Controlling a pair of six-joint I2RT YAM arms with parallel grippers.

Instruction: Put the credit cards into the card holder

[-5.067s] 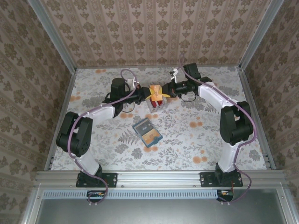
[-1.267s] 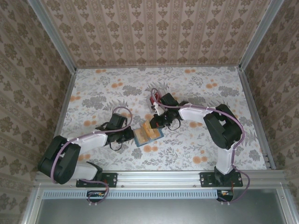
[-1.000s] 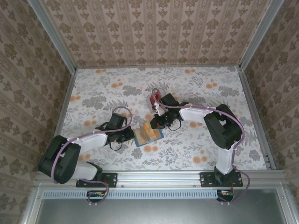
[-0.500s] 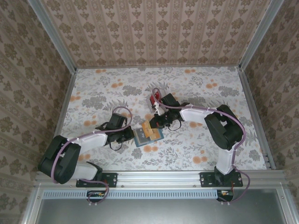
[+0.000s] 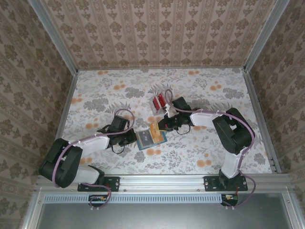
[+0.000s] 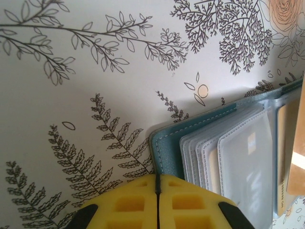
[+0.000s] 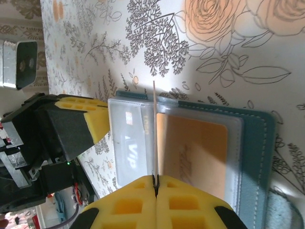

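As it lies open on the floral-patterned table (image 5: 214, 95), the small flat teal-blue bifold card holder (image 5: 145, 139) (image 6: 167, 152) (image 7: 259, 143) is found in the near-middle area, between the two arms. Its clear plastic sleeves (image 6: 238, 157) are fanned over the inner face. One thin tan leaf (image 5: 155, 129) (image 7: 154, 129) is raised upright above the holder and is seen edge-on in the right wrist view. It is pinched between the yellow foam pads (image 7: 190, 205) of the right gripper (image 5: 161, 128) (image 7: 155, 183), whose jaws are pressed together on it. At the holder's left edge the left gripper (image 5: 135, 139) (image 6: 157, 183) is set low. Its jaws are closed, the pads meeting along a thin seam just where the teal corner runs under them; whether that corner is actually clamped cannot be told. One of its pads (image 7: 90, 119) is seen touching the sleeve edge in the right wrist view. The small thin red plastic cards with white markings (image 5: 158, 101) stand in a clear plastic box on the table farther back, apart from the holder and just beyond the right arm's wrist.
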